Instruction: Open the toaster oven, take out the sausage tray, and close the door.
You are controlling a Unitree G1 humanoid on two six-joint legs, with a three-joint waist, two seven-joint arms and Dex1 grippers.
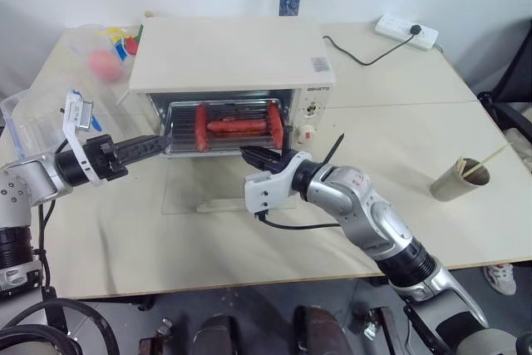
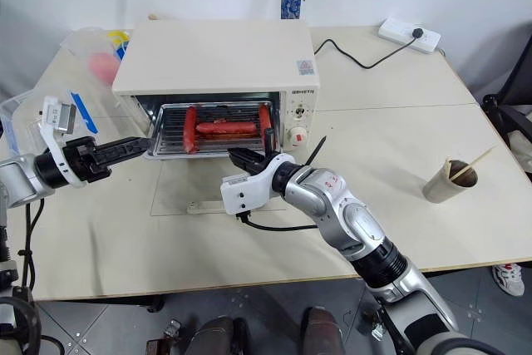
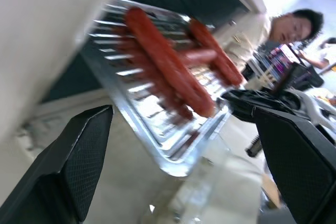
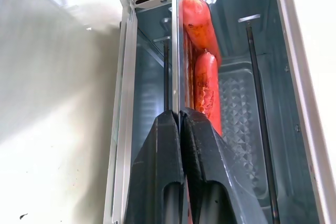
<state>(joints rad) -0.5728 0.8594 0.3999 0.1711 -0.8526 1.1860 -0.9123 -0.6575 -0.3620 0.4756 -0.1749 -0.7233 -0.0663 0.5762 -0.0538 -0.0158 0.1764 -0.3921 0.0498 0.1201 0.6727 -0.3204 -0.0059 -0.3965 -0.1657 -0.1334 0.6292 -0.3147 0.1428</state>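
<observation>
Sausage tray (image 1: 224,130) partly out of toaster oven (image 1: 229,60), door (image 1: 212,193) lowered flat
Right gripper (image 1: 253,155) clamped on tray's front edge; left gripper (image 1: 154,145) spread wide at tray's left corner

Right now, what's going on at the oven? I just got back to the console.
The toaster oven has its glass door folded flat on the table. The sausage tray sticks partway out of the cavity. The right gripper is shut on the tray's front rim at its right end. The left gripper is open at the tray's left front corner, gripping nothing yet. The tray still has to come out and the door be closed.
</observation>
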